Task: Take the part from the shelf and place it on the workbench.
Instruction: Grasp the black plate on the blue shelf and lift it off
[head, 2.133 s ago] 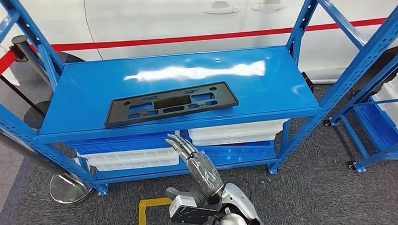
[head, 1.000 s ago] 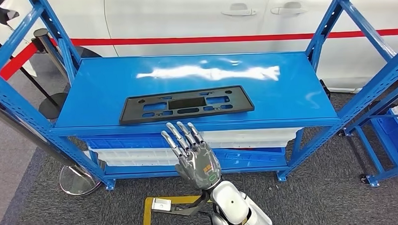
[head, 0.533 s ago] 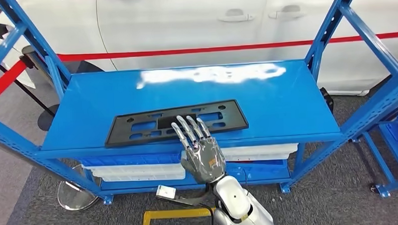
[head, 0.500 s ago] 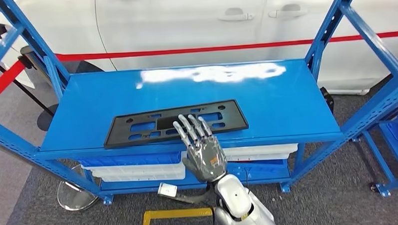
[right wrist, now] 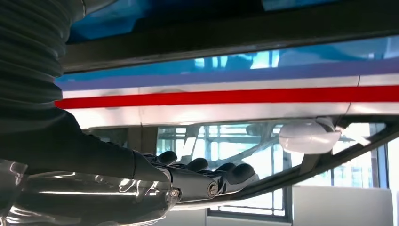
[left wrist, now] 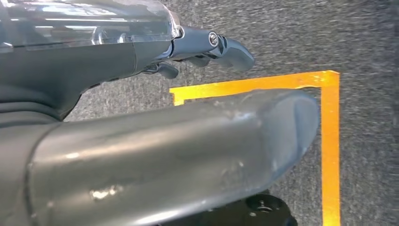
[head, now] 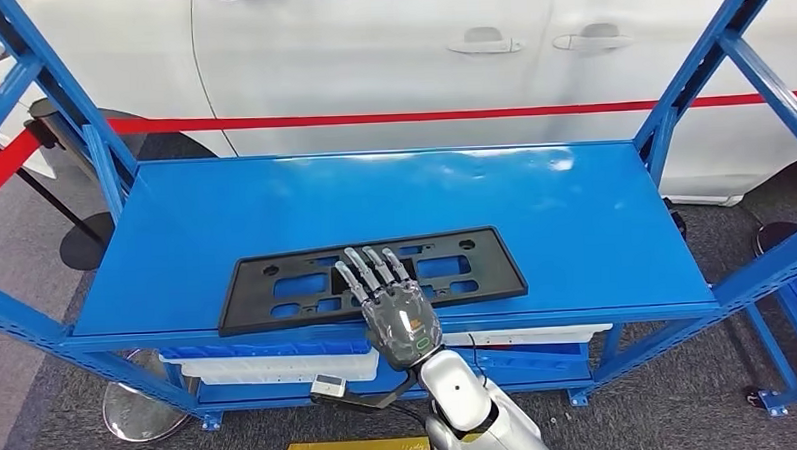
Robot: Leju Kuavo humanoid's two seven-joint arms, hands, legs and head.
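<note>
The part is a flat black rectangular frame with cut-outs, lying near the front edge of the blue shelf top. My right hand reaches in from below with its fingers stretched out and apart, their tips over the middle of the part's far half; whether they touch it I cannot tell. In the right wrist view the fingers lie straight and hold nothing. My left hand hangs over the grey carpet with thumb and fingers loosely extended, holding nothing.
A white car and a red barrier belt stand behind the shelf. Blue uprights rise at its corners. White bins sit on the lower level. A stanchion base and yellow floor tape lie below.
The camera has moved closer to the shelf. My right hand moved forward and lower and now has its fingers over the part.
</note>
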